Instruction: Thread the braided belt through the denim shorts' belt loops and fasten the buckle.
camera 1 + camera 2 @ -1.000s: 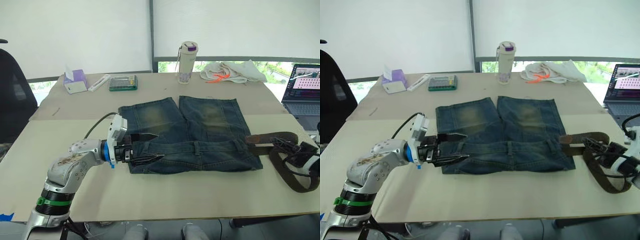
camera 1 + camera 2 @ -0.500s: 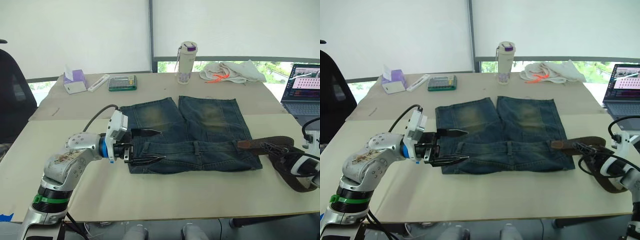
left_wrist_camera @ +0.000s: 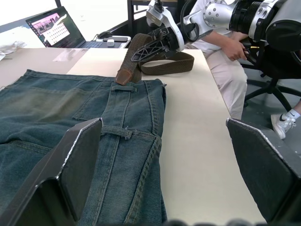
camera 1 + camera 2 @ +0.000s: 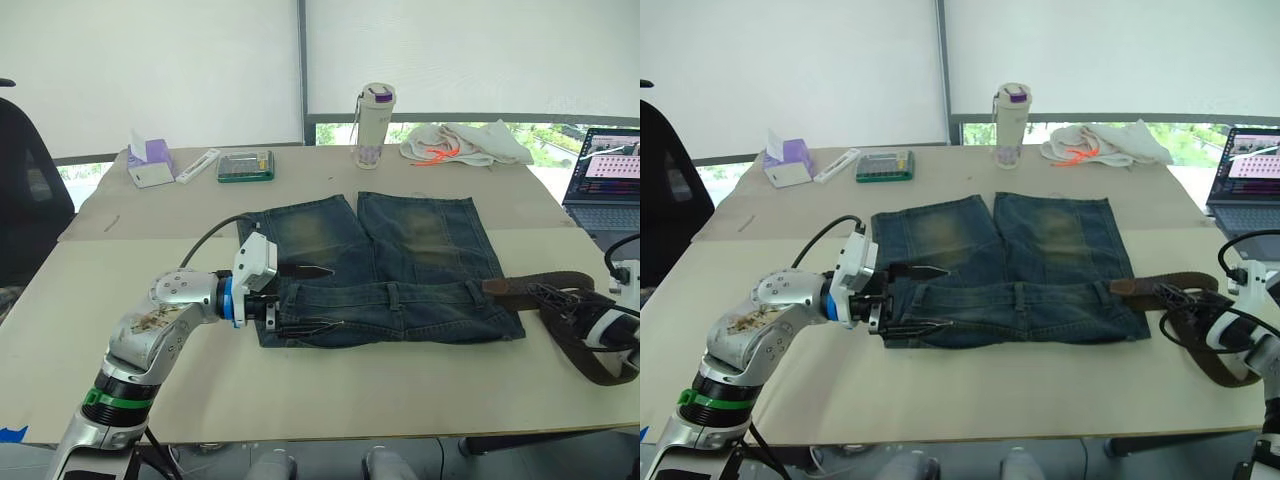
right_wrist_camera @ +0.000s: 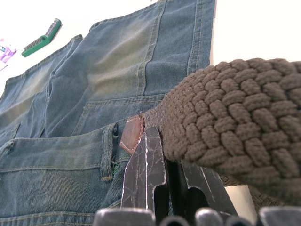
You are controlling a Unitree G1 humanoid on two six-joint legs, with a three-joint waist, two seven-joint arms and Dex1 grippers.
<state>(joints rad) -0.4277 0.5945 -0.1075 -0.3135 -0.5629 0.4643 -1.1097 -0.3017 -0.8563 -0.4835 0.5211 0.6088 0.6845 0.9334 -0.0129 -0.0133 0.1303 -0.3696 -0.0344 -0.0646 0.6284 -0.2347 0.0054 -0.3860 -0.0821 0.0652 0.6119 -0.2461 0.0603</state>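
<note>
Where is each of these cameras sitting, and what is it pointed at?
Head pair: on the robot's head, looking forward and down at the denim shorts on the table, both arms showing.
Left wrist: behind the open left gripper, looking along the waistband at the right gripper.
Right wrist: behind the right gripper's fingers, clamped on the braided belt.
All views share the shorts and belt.

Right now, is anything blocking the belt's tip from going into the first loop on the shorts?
Nothing visible. The braided belt, held in the right gripper, has its tip right beside the nearest of the belt loops on the denim shorts.
</note>
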